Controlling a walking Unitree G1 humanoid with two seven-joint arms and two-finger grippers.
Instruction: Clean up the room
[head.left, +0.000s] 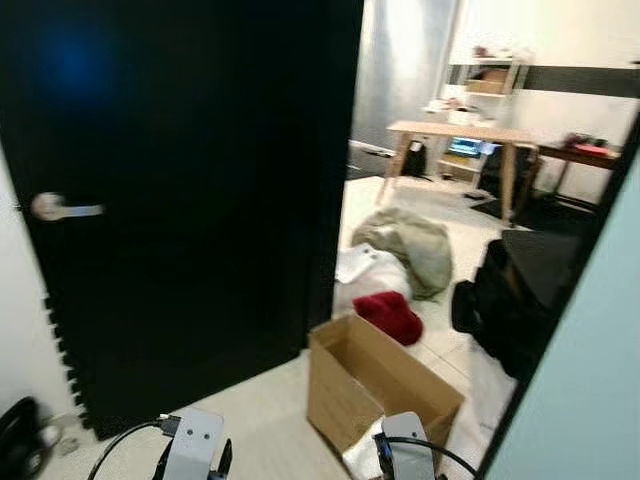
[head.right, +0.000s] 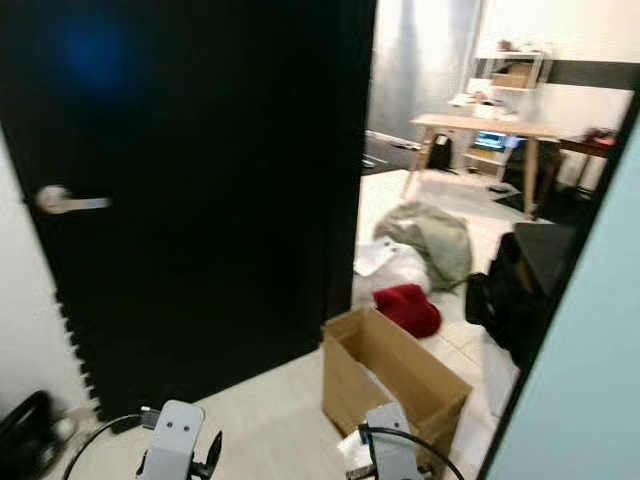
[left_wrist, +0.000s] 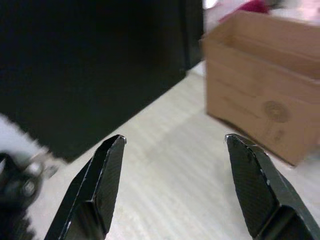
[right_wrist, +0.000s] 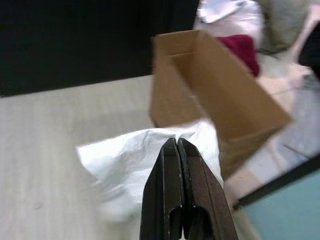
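Note:
An open cardboard box stands on the pale floor just inside the doorway. My right gripper is shut on a crumpled white paper, which hangs from its tips low over the floor beside the box. Over bare floor to the left of the box, my left gripper is open and holds nothing. Beyond the box lie a red cloth, a white bag or sheet and an olive-grey garment.
A black door with a silver handle stands open on the left. A black bag sits right of the box by the door frame. Farther in are a wooden table and shelves.

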